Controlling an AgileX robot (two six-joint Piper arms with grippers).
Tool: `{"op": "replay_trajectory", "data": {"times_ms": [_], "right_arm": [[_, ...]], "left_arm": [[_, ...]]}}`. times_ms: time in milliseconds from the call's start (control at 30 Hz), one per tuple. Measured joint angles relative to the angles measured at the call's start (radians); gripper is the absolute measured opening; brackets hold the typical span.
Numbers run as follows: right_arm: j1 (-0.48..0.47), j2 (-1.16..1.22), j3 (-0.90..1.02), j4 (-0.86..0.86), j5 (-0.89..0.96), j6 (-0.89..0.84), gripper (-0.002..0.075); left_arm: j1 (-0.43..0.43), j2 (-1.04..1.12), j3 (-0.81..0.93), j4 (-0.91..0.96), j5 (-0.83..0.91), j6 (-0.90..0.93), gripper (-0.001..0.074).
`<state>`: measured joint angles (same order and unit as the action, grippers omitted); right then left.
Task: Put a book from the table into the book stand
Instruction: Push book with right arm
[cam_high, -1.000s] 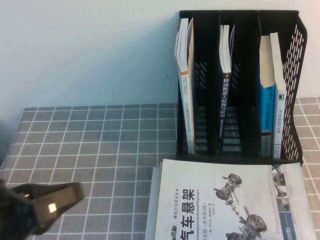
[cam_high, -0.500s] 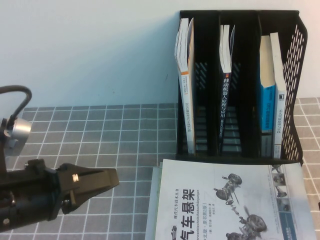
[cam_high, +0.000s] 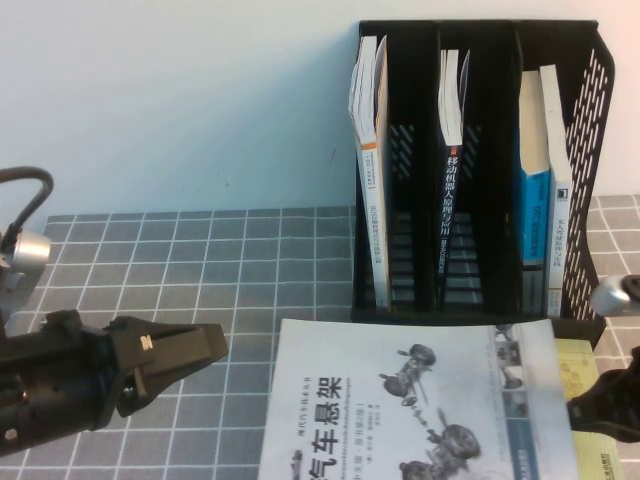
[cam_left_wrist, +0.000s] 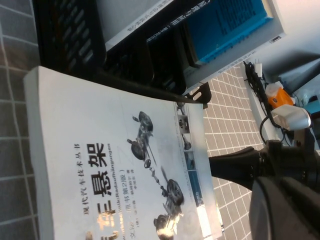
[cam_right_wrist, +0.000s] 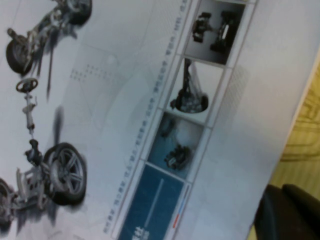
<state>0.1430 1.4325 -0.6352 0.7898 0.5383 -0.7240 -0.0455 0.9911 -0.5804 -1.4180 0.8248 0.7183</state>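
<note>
The book (cam_high: 400, 400), a large white paperback with car-suspension pictures, lies flat on the table (cam_high: 200, 260) in front of the book stand (cam_high: 590, 120). It also shows in the left wrist view (cam_left_wrist: 100, 165) and the right wrist view (cam_right_wrist: 125, 100). My left gripper (cam_high: 220, 345) is shut and empty, hovering left of the book with a gap between them; in its own view (cam_left_wrist: 232, 177) it sits beyond the book's far side. My right gripper (cam_high: 590, 405) is shut at the book's right edge; in its own view (cam_right_wrist: 280, 210) it rests beside that edge.
A yellow-green book (cam_high: 585, 365) lies under the white one, uncovered at the right (cam_right_wrist: 305, 135). The stand's slots hold a white book with an orange band (cam_high: 370, 150), a black-spined book (cam_high: 452, 180) and a blue book (cam_high: 535, 190). A wall rises behind.
The white book has slid left, uncovering the yellow-green book beneath. My right gripper has come into view at its right edge. My left gripper came in from the lower left and drew back slightly.
</note>
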Motion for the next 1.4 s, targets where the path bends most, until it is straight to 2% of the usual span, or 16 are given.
{"op": "replay_trajectory", "data": {"times_ms": [100, 200, 300, 367, 400, 467, 633, 800, 933, 1200, 1400], "right_arm": [[0.038, 0.014, 0.0, 0.035, -0.02, -0.001, -0.0003], [0.051, 0.028, -0.002, 0.063, -0.028, -0.003, -0.0003], [0.051, 0.042, -0.002, 0.068, -0.034, -0.014, -0.0003], [0.051, 0.046, -0.002, 0.07, -0.036, -0.02, -0.0003], [0.051, 0.046, -0.002, 0.072, -0.036, -0.024, -0.0003], [0.051, 0.046, -0.002, 0.072, -0.036, -0.039, -0.0003], [0.051, 0.046, -0.002, 0.075, -0.036, -0.057, -0.0003], [0.051, 0.046, -0.002, 0.077, -0.032, -0.077, -0.0003], [0.051, 0.046, -0.002, 0.079, -0.031, -0.079, -0.0003], [0.051, 0.046, -0.002, 0.081, -0.03, -0.106, -0.0003], [0.051, 0.046, -0.002, 0.081, -0.026, -0.111, -0.0003]], "left_arm": [[0.0, 0.0, 0.0, -0.006, -0.002, 0.0, 0.0008], [0.0, 0.0, 0.0, -0.012, -0.004, 0.0, 0.0097], [0.0, 0.007, 0.0, -0.012, -0.004, -0.009, 0.0294], [0.0, 0.028, 0.0, -0.01, 0.012, -0.024, 0.0451], [0.0, 0.042, 0.0, -0.001, 0.022, -0.03, 0.0509], [0.0, 0.094, 0.0, 0.015, 0.056, -0.037, 0.0571], [0.018, 0.275, 0.0, 0.026, 0.153, 0.006, 0.0579], [0.103, 0.423, 0.0, -0.011, 0.29, 0.12, 0.0568], [0.166, 0.518, 0.0, -0.017, 0.317, 0.178, 0.0567], [0.173, 0.73, -0.02, -0.042, 0.321, 0.269, 0.0567], [0.173, 0.889, -0.116, -0.05, 0.321, 0.302, 0.0567]]}}
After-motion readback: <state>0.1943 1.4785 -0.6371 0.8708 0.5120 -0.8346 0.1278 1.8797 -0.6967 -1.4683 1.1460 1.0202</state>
